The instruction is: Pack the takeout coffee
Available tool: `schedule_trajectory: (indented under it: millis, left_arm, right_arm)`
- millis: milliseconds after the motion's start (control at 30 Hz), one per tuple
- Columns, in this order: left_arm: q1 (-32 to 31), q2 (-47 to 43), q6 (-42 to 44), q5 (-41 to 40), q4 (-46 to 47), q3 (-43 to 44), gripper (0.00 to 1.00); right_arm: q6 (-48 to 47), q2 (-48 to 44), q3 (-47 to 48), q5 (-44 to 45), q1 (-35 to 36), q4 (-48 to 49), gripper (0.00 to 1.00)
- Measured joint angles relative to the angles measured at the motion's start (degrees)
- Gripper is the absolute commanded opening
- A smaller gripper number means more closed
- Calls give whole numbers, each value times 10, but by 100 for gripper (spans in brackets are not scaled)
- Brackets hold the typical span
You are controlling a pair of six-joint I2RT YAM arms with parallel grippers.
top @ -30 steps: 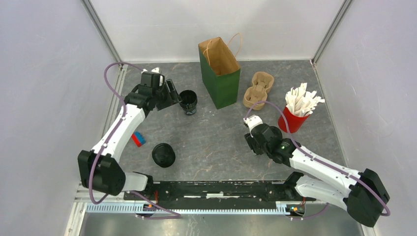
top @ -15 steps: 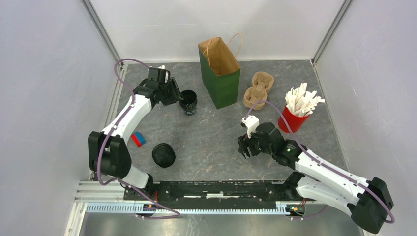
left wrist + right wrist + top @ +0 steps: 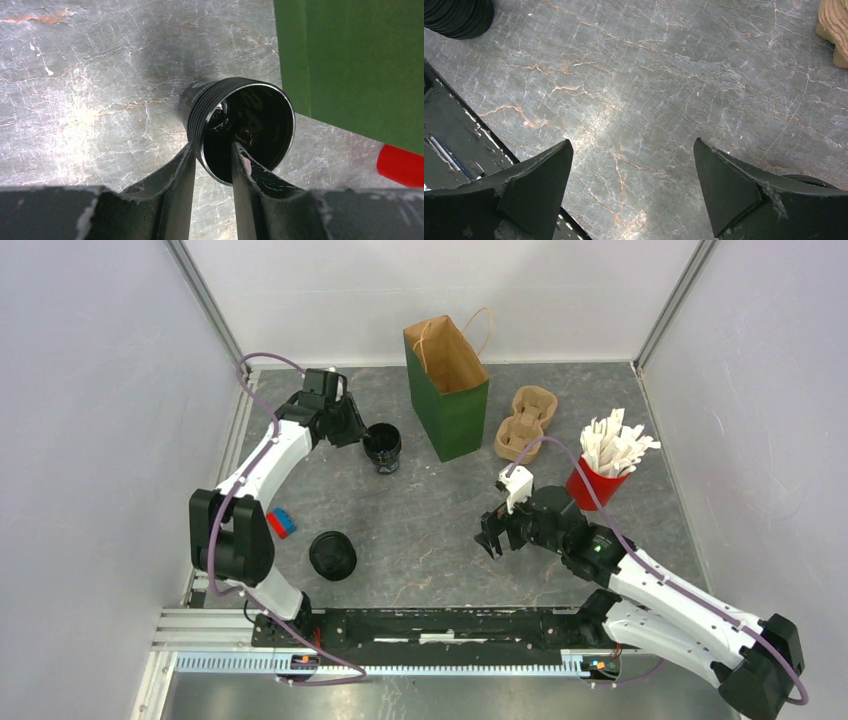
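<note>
From where I stand, the left gripper point(image 3: 212, 146) has its jaws narrowed to a slot astride the wall of the stack of open cups point(image 3: 381, 446), at the far left and just left of the bag point(image 3: 450, 390). One finger is outside and one is down inside. The outer one looks to be touching and the inner one stands off a little, so I'd say nothing is gripped yet.

A pinch on one thin wall is a poor hold. The top cup may buckle, or swing and tip when lifted, or catch the bag's edge. Its inside shines black. I cannot tell if that is liquid, but if it is, it spills.

The right gripper point(image 3: 632, 145) hangs wide open and empty at near centre, with the stack of black lids well to its left.
</note>
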Motion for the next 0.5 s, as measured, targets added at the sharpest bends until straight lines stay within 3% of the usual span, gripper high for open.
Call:
schedule_trajectory:
  millis: [500]
  left_arm:
    - [4,32,5,2,-5,22,22]
  right_arm:
    - [3,-24,0,14,0,1,98]
